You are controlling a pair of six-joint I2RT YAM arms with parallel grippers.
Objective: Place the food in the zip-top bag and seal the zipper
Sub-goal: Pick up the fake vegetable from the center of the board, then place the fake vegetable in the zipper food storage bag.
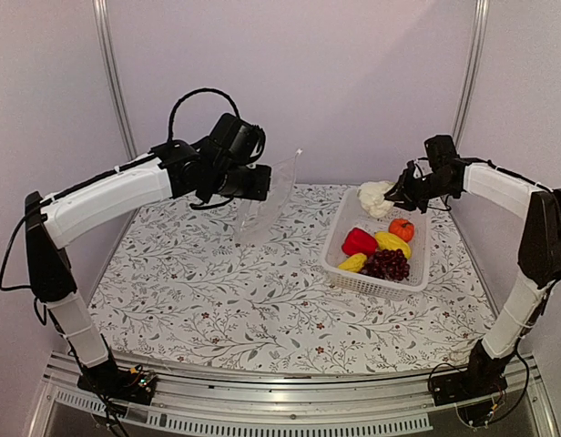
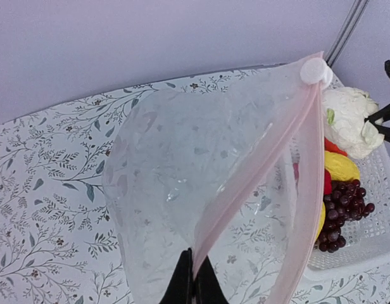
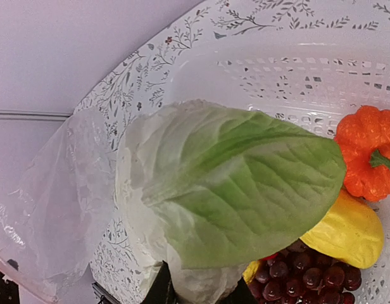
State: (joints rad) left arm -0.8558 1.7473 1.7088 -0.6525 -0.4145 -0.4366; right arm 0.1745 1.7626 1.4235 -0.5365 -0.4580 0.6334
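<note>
Left end effector (image 1: pixel 250 182) is clenched on the bag (image 1: pixel 270 196), pinching it by the zipper (image 2: pixel 258 164) and holding it up off the counter (image 1: pixel 217 300), mouth parted a little. Over on the other side, the right end effector (image 1: pixel 401 193) has its fingers either side of the cauliflower (image 1: pixel 375 198) at the far corner of the basket (image 1: pixel 372 284), grasping it by the look of things (the wrist view is all white lump and green leaf). So this is the first pick, I'd say: pepper (image 1: pixel 358 241), grapes (image 1: pixel 386 264) and the rest lie in the basket, nothing in the bag. Next it needs a lift clear of the rim, a carry across, and a mouth gaping wide enough, which looks tight from here
</note>
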